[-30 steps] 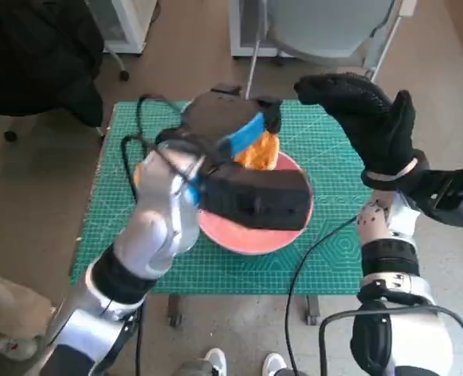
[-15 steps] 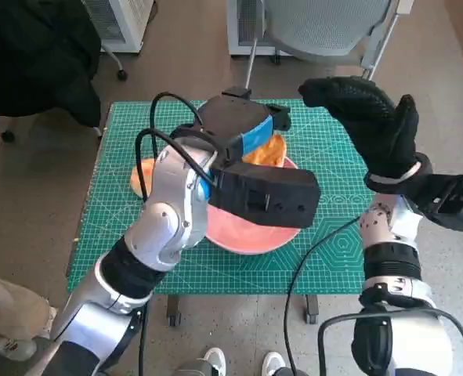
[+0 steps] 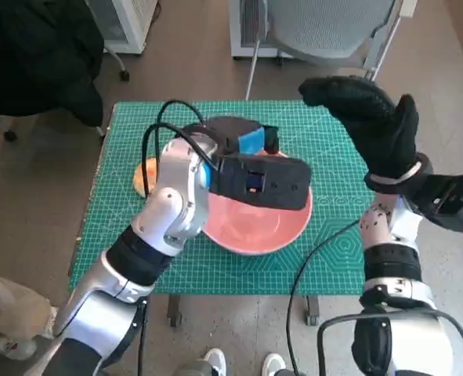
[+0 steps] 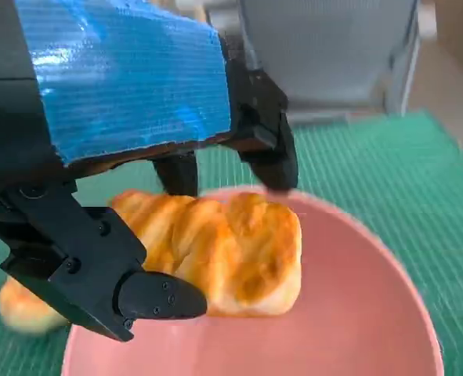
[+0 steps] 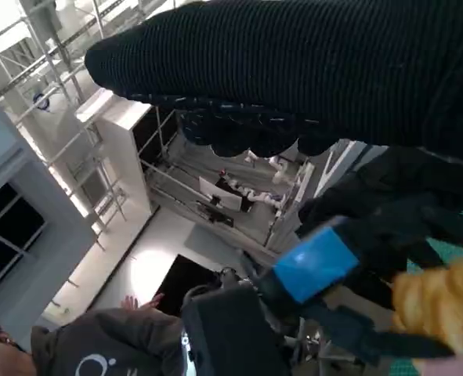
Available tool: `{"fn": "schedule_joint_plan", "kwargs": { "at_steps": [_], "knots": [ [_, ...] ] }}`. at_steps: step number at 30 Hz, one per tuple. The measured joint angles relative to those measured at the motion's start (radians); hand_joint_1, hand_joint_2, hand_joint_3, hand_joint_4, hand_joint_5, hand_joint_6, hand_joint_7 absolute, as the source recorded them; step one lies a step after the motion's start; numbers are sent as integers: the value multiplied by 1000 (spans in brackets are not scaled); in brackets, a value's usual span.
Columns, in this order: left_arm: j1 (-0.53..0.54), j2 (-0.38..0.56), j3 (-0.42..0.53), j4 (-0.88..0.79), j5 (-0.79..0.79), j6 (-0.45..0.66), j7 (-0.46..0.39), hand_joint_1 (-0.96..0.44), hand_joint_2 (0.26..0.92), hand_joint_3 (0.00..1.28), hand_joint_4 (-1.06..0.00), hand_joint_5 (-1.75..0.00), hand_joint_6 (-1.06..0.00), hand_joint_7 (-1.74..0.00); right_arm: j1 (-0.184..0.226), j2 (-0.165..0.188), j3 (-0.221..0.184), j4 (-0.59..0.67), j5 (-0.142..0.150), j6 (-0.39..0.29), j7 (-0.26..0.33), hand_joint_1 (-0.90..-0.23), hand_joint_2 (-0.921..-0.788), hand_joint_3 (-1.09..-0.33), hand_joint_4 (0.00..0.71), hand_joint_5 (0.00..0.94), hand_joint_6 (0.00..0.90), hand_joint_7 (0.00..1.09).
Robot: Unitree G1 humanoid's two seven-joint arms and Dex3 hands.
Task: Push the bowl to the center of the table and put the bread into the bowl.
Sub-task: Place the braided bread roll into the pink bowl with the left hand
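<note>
Bread, a golden twisted pastry, sits in the left hand, over the far side of the pink bowl's hollow; the left wrist view shows black fingers under its near end and others behind its far edge, so the hand grips it, though whether its underside touches the bowl wall I cannot tell. In the head view the pastry is hidden beneath the blue-taped hand and the black wrist block. The bowl rests near the middle of the green cutting mat that covers the small table, its near rim well inside the mat's front edge. A second piece of bread, rounder and orange-brown, lies on the mat just beside the bowl's left side, half hidden by the left forearm; the left wrist view shows it blurred beyond the rim. The right hand, in its black knitted glove, is raised above the table's right side, palm toward the bowl, fingers spread a little and holding nothing. From the right wrist view the glove fills the top, with the taped left hand and a bit of pastry below it, and a person in a dark top in a lower corner. A grey chair stands beyond the table, and a dark garment hangs over a wheeled chair at the far left.
</note>
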Motion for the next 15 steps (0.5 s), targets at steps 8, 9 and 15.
{"fn": "schedule_joint_plan", "kwargs": {
  "at_steps": [8,9,15],
  "knots": [
    [3,23,-5,-26,-5,-13,3,-395,749,83,-1,-4,0,-347,0,1,6,0,0,1,-3,-726,-921,-801,191,1,261,2],
    [4,25,-4,-29,-9,-13,5,-412,737,70,0,-2,0,-346,0,1,6,0,0,1,-4,-726,-921,-800,191,1,261,2],
    [22,26,3,-63,-23,20,13,-387,712,39,1,1,0,-346,0,1,8,2,1,1,-5,-725,-921,-798,191,1,261,2]
  ]
}}
